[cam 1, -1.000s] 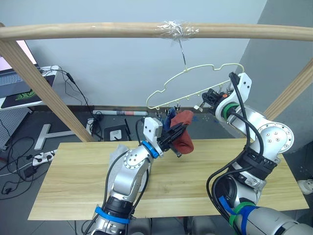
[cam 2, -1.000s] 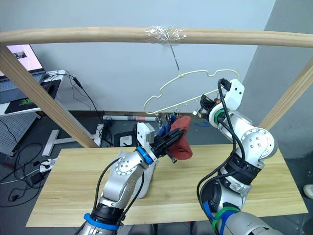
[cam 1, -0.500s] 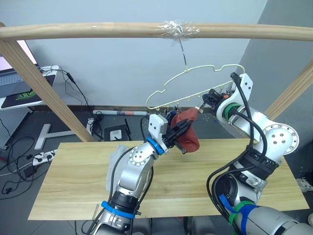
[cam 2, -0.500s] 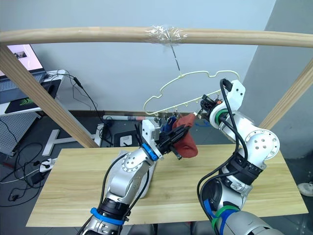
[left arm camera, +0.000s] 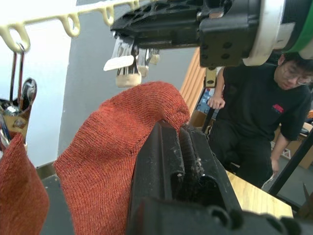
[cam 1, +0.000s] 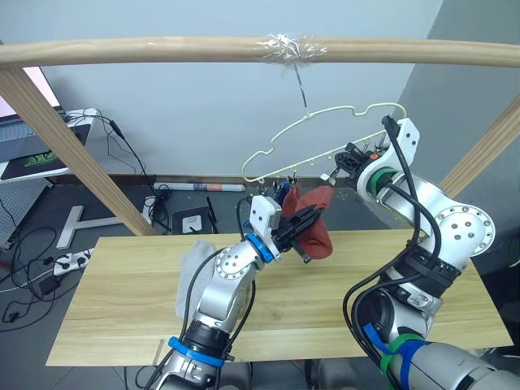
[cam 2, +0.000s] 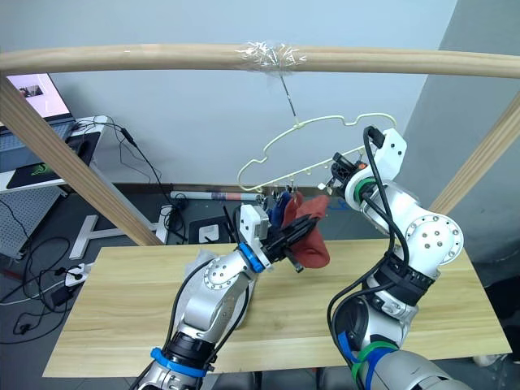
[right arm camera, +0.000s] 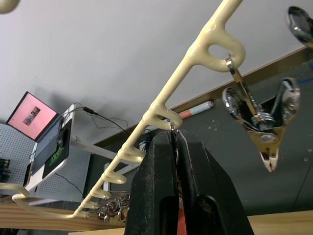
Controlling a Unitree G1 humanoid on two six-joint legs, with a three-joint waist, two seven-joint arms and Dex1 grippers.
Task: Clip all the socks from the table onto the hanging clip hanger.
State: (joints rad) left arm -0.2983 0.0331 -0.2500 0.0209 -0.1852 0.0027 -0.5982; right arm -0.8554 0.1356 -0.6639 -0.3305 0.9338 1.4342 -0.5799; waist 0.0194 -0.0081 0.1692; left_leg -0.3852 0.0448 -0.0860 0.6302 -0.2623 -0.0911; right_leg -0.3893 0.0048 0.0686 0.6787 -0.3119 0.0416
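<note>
A light grey sock (cam 1: 193, 264) lies on the table (cam 1: 114, 305) near its far edge, left of the middle, partly hidden by the left arm. Above the far edge of the table, the left gripper (cam 1: 307, 221) is raised with its fingers pressed together on a rust red sock (cam 1: 314, 225); in the left wrist view the sock (left arm camera: 112, 161) drapes over the two closed black fingers, its upper fold just under a small metal clip (left arm camera: 128, 63). Just left of it, a blue sock (cam 1: 281, 195) hangs from clips on the lower bar of the clip hanger (cam 1: 325, 122). The hanger's hook runs up to a taped spot on the round wooden pole (cam 1: 122, 50).

The right gripper (cam 1: 343, 163) reaches the right part of the hanger's lower bar. In the right wrist view its fingers (right arm camera: 161, 171) are pressed together around the thin wire of a clip hanging from a loop of the bar (right arm camera: 195, 73); a neighbouring metal clip (right arm camera: 259, 117) hangs free beside it.

A person (left arm camera: 254, 112) in a black shirt stands beyond the table in the left wrist view.
</note>
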